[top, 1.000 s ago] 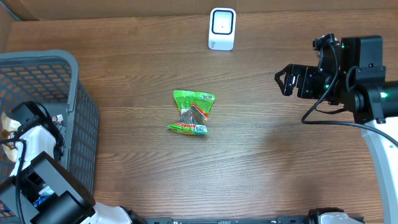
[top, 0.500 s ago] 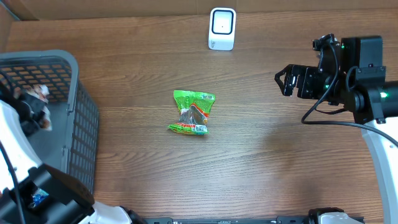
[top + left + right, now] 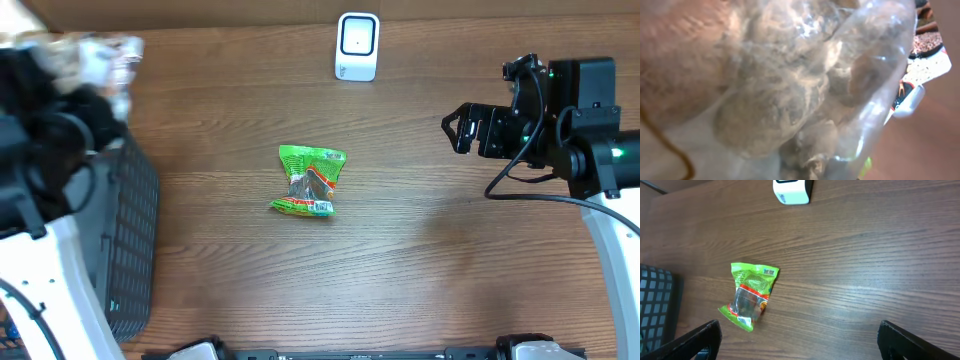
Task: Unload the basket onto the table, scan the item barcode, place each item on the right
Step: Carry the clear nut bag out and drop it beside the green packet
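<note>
Wooden table [image 3: 420, 260], clear bag [image 3: 790, 90] clenched in left jaws near basket [image 3: 135, 230], right jaws spread empty, green packet [image 3: 310, 180] well apart.

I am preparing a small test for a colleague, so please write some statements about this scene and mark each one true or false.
1. The left pincer is shut on a clear bag, held up off the table. True.
2. The green packet lies inside the grey basket. False: it lies on the bare table, apart from the basket.
3. The right pincer is open and holds nothing. True.
4. The white scanner rests on top of the green packet. False: it stands apart from it, near the far edge of the table.
</note>
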